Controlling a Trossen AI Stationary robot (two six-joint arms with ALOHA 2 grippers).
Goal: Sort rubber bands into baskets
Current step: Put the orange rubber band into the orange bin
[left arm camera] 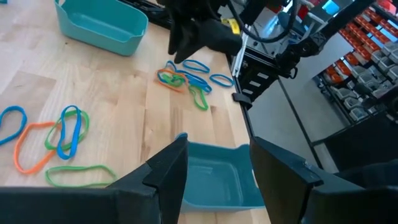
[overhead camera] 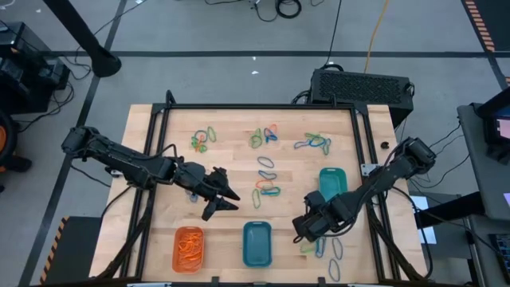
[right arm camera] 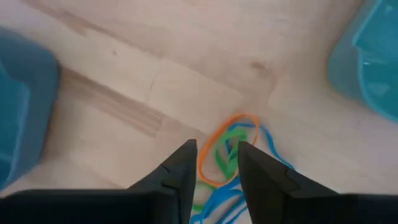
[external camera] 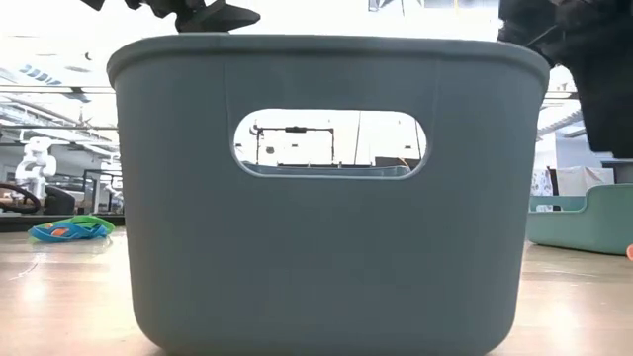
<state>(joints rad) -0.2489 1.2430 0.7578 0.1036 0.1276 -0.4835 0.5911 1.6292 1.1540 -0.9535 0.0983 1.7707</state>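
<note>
Two baskets sit near the front: orange [overhead camera: 189, 248], blue [overhead camera: 256, 243]; the teal [overhead camera: 332, 182] one is farther back. The right gripper [right arm camera: 214, 163], jaws partly spread and holding nothing, hangs over a rubber band tangle [right arm camera: 231, 152] at near right. Next: pinch one loop. The left gripper [overhead camera: 219, 197] waits spread.

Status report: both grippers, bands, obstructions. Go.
Left gripper open, empty, mid-table. Right gripper jaws parted over a rubber band tangle, near the teal basket. Nothing blocking.
</note>
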